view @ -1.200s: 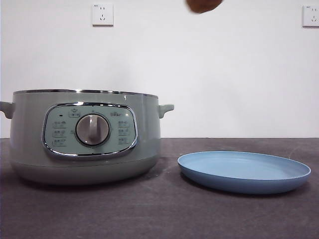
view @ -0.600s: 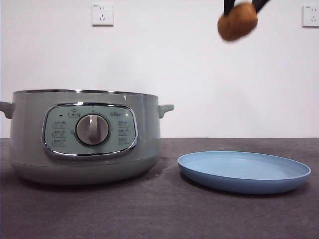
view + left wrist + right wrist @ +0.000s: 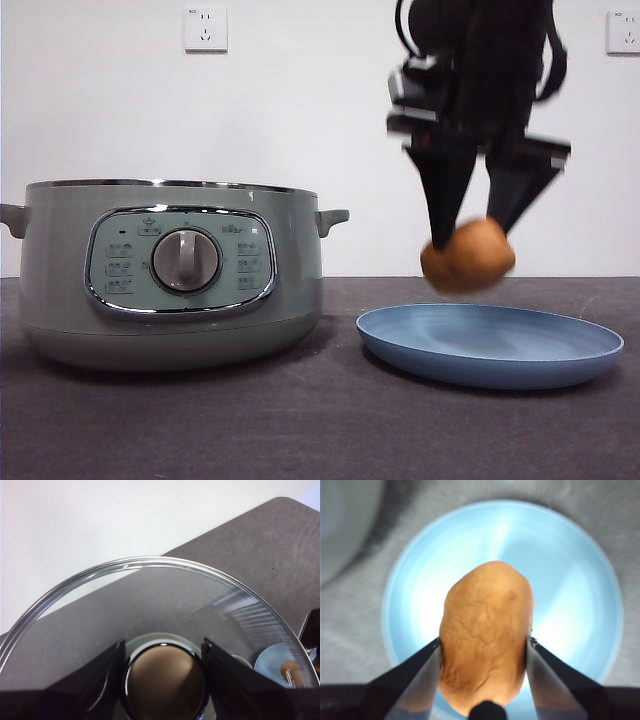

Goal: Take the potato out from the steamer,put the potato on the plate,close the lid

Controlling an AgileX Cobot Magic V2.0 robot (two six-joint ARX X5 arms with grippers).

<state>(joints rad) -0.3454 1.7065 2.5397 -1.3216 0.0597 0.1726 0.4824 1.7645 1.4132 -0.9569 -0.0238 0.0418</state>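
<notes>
The open pale sage-green steamer pot [image 3: 170, 275] stands left, the left gripper [image 3: 164, 680] clamps the glass lid's [image 3: 150, 600] knob, and the right gripper [image 3: 470, 250], pointing straight down, grips the orange-brown potato [image 3: 468, 257] just above the light-blue plate [image 3: 490, 345].

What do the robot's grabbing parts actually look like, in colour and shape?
Both are black. The right gripper has two long jaws tapering to thin tips, below a boxy black wrist with a grey block and looping black cables. The left gripper shows flat, wedge-shaped black jaws.
</notes>
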